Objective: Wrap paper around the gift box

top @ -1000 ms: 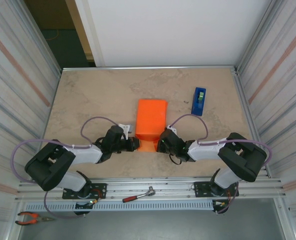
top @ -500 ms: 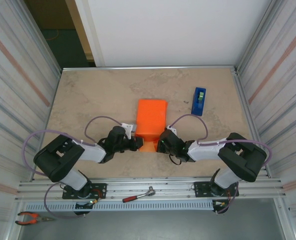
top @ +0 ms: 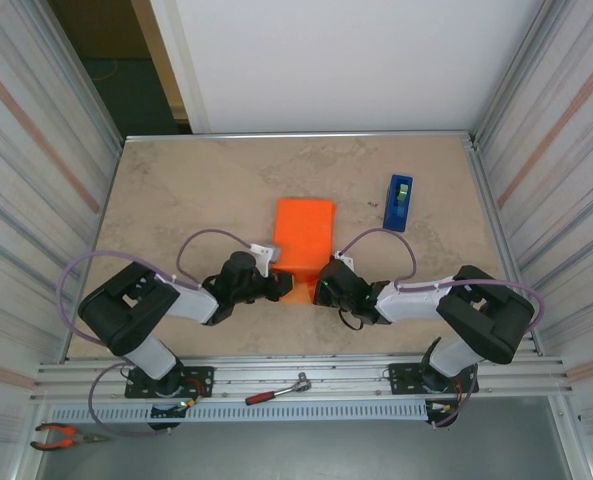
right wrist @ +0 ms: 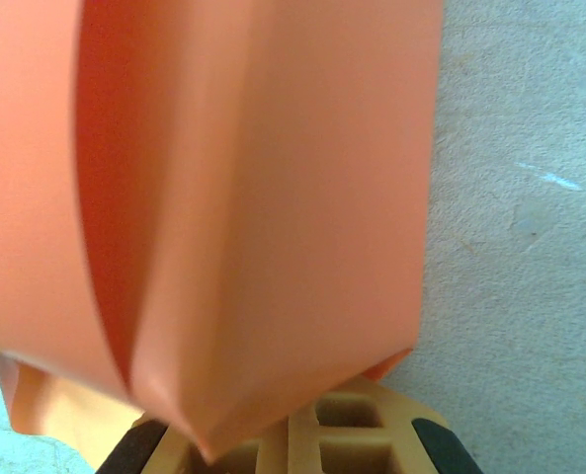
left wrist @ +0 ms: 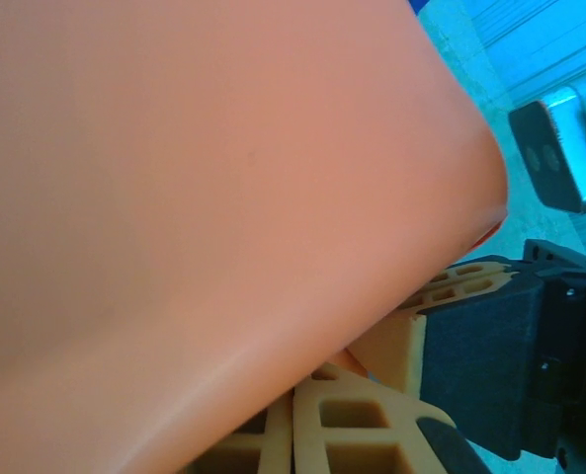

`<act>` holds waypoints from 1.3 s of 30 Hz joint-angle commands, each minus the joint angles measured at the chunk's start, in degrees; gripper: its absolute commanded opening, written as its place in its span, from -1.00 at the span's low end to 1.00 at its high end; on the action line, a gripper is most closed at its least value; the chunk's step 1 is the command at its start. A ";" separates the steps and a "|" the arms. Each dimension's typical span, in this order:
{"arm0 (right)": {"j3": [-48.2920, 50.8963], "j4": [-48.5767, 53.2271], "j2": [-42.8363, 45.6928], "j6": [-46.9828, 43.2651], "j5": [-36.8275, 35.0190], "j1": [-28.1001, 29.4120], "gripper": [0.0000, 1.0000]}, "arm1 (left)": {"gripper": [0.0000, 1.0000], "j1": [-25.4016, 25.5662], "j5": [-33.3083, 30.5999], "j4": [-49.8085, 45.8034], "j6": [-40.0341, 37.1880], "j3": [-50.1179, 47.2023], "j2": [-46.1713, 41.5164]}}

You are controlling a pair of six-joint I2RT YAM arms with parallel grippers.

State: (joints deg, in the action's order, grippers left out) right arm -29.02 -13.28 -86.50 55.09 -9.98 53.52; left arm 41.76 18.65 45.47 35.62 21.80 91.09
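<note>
The orange paper (top: 303,238) lies folded over into a long wrapped shape at the table's middle; the gift box is hidden inside it. A short paper flap (top: 298,291) sticks out at the near end. My left gripper (top: 282,288) meets that flap from the left and my right gripper (top: 321,286) from the right. Seen from the left wrist, the paper (left wrist: 204,188) curves over my left gripper (left wrist: 297,395), whose tan fingers (left wrist: 372,425) are shut. In the right wrist view the paper (right wrist: 273,197) tapers into my shut right gripper (right wrist: 288,434).
A blue tape dispenser (top: 399,202) stands at the back right of the beige table (top: 176,200). Corrugated walls close in both sides. On the front rail lie a ratchet (top: 276,390) and red pliers (top: 61,433).
My left arm has swung forward and to the right, bringing its gripper tighter against the paper's near flap. The right arm and the paper have stayed put.
</note>
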 commanded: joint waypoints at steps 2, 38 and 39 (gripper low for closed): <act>1.13 5.50 0.51 1.66 -0.75 0.88 -1.00 | -0.87 0.50 -0.53 -4.16 -1.74 -0.70 -7.58; 0.01 7.49 0.18 1.42 -0.53 1.06 -1.00 | -0.23 1.79 -14.14 -27.74 -5.27 -7.85 -25.97; -0.06 7.48 0.14 1.42 -0.44 1.05 -1.00 | -0.27 1.80 -14.14 -27.72 -5.22 -7.72 -25.72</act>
State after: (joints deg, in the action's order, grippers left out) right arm -29.15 -11.31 -85.73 55.48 -10.44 53.93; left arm 43.27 6.26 16.62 31.31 13.21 64.97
